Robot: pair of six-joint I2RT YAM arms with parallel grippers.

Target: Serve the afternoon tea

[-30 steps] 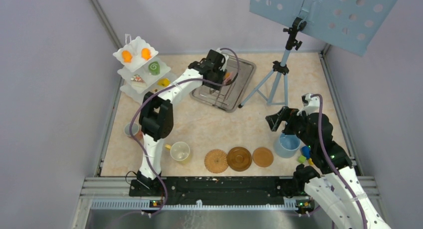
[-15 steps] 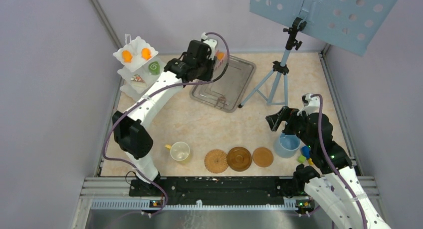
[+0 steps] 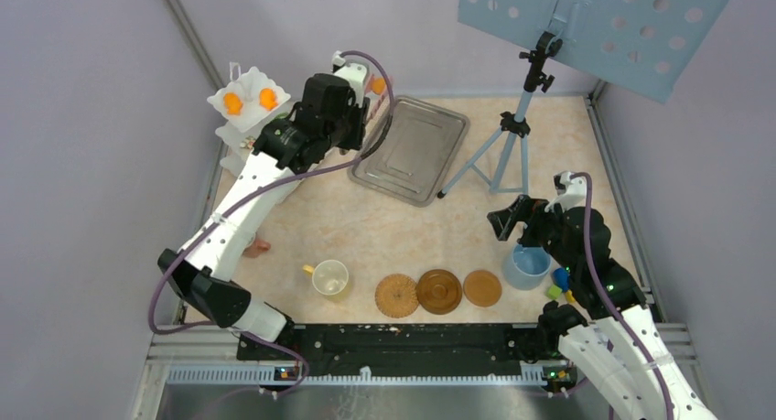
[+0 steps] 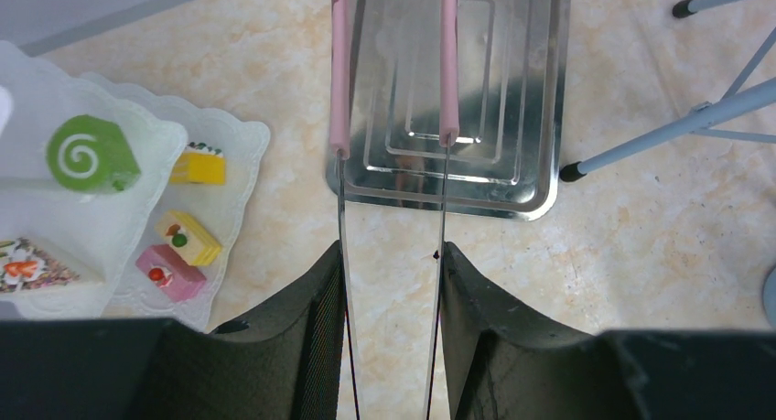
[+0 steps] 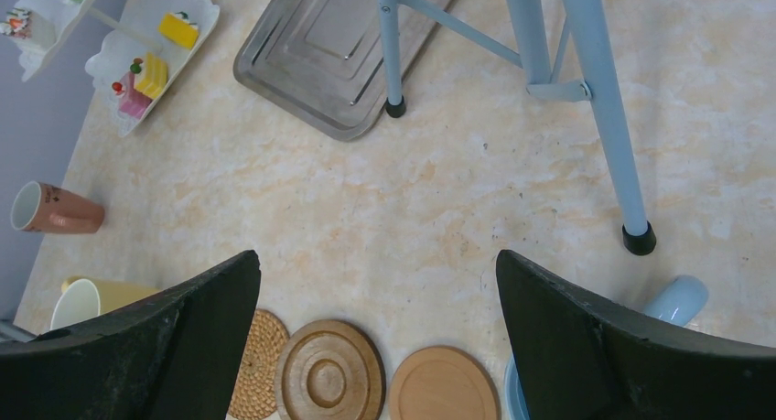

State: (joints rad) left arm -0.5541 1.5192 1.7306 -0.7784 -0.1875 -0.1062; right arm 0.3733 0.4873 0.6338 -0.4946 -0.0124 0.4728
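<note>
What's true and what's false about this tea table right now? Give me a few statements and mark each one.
1. The metal tray holds no pastries. True.
2. The green swirl roll lies on the tray. False: it sits on the white stand.
3. The right gripper clutches the blue cup. False: its fingers are spread wide with nothing between them.
4. The brown cup lies on its side. True.
5. Four coasters lie in a row. False: there are three.
6. The left gripper holds pink tongs. True.
</note>
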